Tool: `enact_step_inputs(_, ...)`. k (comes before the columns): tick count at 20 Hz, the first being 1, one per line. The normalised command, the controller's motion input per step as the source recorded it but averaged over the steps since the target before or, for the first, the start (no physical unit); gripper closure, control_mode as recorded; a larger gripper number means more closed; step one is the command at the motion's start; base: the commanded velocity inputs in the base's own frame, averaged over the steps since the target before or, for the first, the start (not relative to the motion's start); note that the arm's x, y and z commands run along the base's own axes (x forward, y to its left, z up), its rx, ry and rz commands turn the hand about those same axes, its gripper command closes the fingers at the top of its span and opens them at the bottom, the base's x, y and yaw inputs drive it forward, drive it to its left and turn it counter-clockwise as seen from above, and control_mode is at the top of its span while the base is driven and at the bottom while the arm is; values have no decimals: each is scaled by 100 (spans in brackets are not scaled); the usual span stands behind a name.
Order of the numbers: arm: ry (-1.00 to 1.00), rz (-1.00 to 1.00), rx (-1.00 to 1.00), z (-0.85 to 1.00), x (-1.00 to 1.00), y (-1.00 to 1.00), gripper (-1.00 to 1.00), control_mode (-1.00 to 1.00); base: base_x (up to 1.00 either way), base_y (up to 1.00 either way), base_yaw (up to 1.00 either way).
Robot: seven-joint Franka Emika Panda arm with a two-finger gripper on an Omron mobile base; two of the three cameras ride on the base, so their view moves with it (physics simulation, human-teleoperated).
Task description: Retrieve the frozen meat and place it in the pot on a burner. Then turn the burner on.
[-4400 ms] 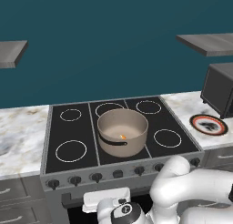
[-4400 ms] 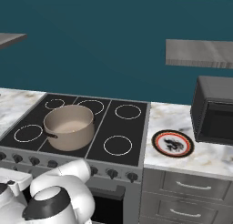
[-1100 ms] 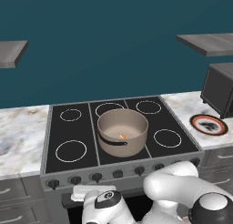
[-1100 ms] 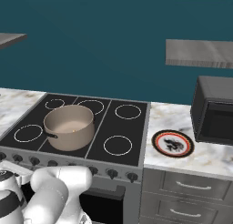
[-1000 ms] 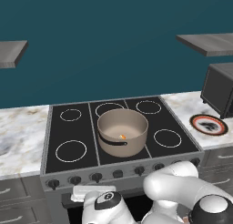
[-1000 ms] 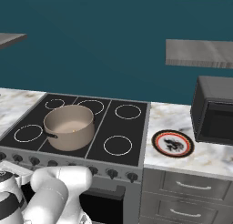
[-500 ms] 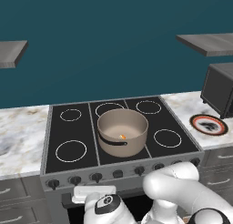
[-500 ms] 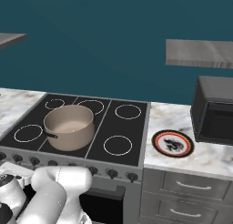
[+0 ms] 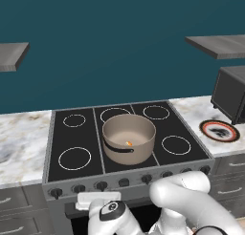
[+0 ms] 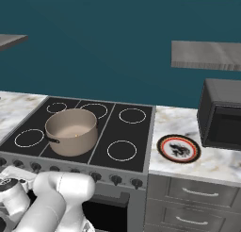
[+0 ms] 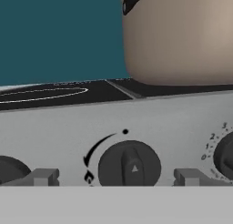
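Meat (image 9: 128,143) sits in pot (image 9: 129,137) on middle burner. Gripper (image 11: 116,177) fingers apart, 1 each side of knob (image 11: 129,166). You push in, pinch knob, turn slowly.

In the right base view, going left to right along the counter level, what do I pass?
The pot on the stove → the red-rimmed plate on the marble counter → the dark microwave.

Base views flank the stove (image 9: 129,133); hand view hugs its knobs (image 11: 129,166).
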Motion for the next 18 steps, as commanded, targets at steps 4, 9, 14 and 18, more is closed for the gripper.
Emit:
enact_step_inputs(4,-7,3,0,-6,12,-3,-100,-100,0,0,0)
enact_step_inputs(9,-4,5,0,-18,2,-11,-100,-100,0,0,0)
enact_step_inputs(14,0,3,0,-8,5,-12,-100,-100,0,0,0)
enact_step_inputs(18,0,0,0,0,14,-1,-100,-100,0,0,0)
